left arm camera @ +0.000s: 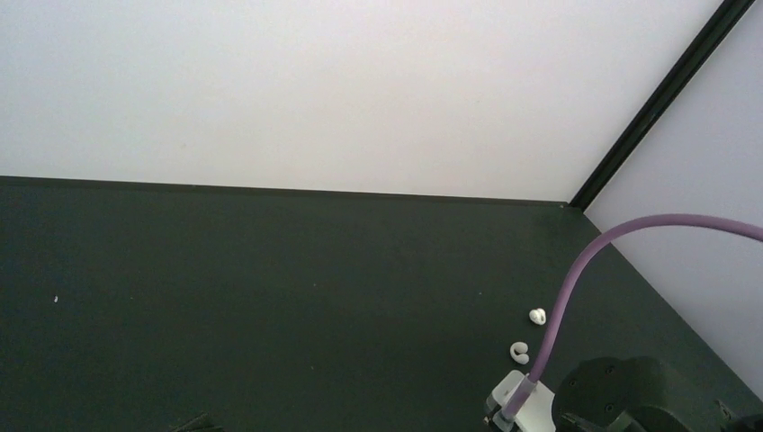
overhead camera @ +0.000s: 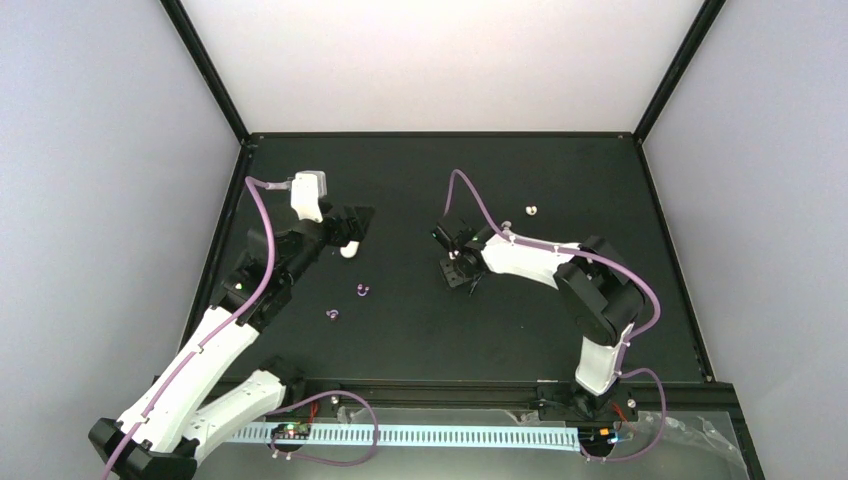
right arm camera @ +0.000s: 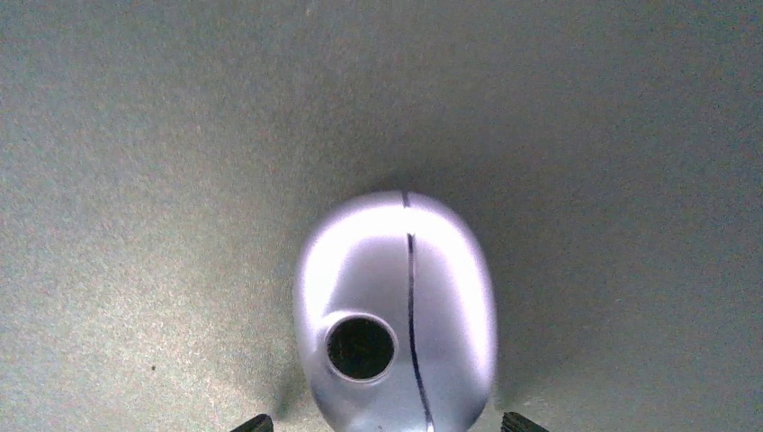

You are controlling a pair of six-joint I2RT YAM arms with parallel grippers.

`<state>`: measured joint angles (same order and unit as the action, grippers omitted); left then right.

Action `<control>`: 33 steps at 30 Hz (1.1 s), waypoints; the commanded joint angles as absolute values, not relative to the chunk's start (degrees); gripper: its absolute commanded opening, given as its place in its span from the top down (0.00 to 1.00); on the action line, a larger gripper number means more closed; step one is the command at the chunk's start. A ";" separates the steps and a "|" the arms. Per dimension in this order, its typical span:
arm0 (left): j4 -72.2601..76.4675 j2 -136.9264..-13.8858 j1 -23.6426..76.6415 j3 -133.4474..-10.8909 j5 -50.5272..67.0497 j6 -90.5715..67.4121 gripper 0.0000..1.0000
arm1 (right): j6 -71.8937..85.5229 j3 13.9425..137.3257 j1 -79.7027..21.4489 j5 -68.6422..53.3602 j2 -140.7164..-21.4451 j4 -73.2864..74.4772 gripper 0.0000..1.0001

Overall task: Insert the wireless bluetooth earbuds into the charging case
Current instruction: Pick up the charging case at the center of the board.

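Observation:
A glossy lilac charging case (right arm camera: 396,306), closed, with a dark seam and a round hole, lies on the mat straight under my right gripper (right arm camera: 387,421). Its two fingertips stand either side of the case with small gaps, so it is open. From above, the right gripper (overhead camera: 458,258) hides that case. Two purple earbuds (overhead camera: 362,290) (overhead camera: 331,314) lie left of centre. Two white earbuds (left arm camera: 537,315) (left arm camera: 519,352) lie near the right wrist, one further back (overhead camera: 532,210). My left gripper (overhead camera: 355,225) stands open and holds nothing, beside a white case (overhead camera: 349,250).
The black mat (overhead camera: 420,330) ends at a black frame rail (overhead camera: 440,134) at the back and at side rails, with pale walls beyond. The right arm's purple cable (left arm camera: 576,279) arcs near the white earbuds. A cable track (overhead camera: 430,436) runs along the near edge.

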<state>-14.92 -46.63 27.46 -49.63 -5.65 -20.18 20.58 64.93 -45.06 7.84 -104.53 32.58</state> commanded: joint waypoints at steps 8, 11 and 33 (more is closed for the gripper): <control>-14.15 -46.41 27.68 -49.81 -4.96 -20.53 0.01 | 18.35 72.15 -43.84 10.19 -109.58 35.19 0.35; -14.12 -46.36 27.68 -49.83 -4.92 -20.52 0.01 | 17.92 72.04 -43.15 9.34 -109.50 35.03 0.37; -14.05 -46.80 27.69 -49.84 -4.65 -20.65 0.01 | 15.67 70.50 -42.86 4.29 -110.45 32.87 0.49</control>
<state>-14.92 -46.63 27.46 -49.63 -5.52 -20.18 16.51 70.91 -43.03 5.41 -109.56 33.45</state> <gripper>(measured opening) 0.988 0.524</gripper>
